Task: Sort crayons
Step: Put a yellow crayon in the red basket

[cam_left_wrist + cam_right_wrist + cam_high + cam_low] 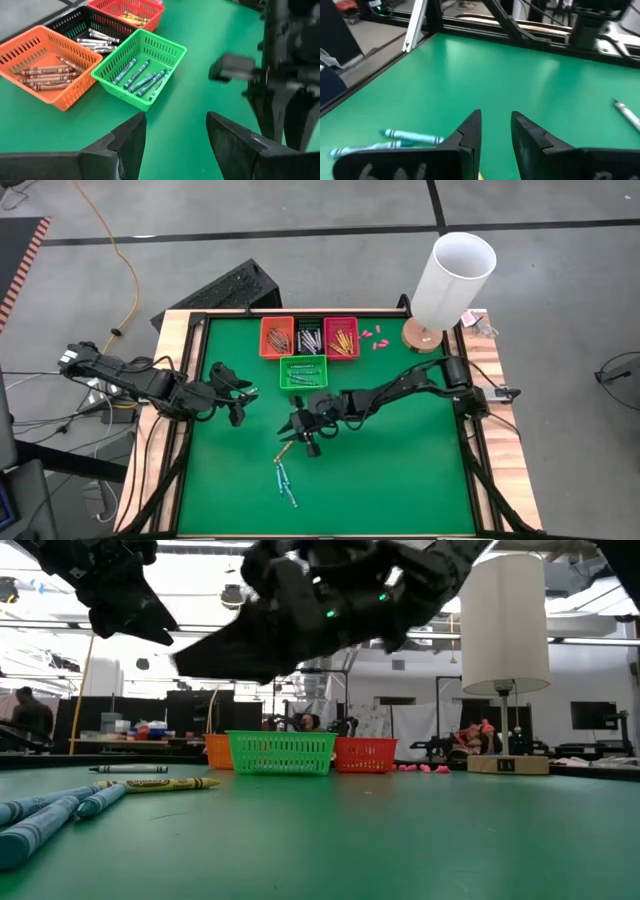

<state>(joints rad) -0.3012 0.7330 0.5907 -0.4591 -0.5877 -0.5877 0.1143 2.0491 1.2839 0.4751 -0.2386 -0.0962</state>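
Several loose crayons lie on the green mat near its middle front: a yellow one and blue ones (286, 483) (412, 136), with a grey one apart, farther back at the left. Sorted crayons fill four baskets at the far edge: orange (277, 337), black (309, 338), red (341, 337) and, in front of them, green (142, 75) with blue crayons. My right gripper (300, 435) (496, 131) hangs open well above the mat beside the loose crayons, nothing between its fingers. My left gripper (235, 395) (175, 135) waits open at the left, raised, facing the baskets.
A white-shaded lamp (450, 275) stands on a wooden foot at the far right corner. A few pink bits (372, 337) lie right of the red basket. A raised dark frame borders the mat (400, 480), which is bare at the right and near side.
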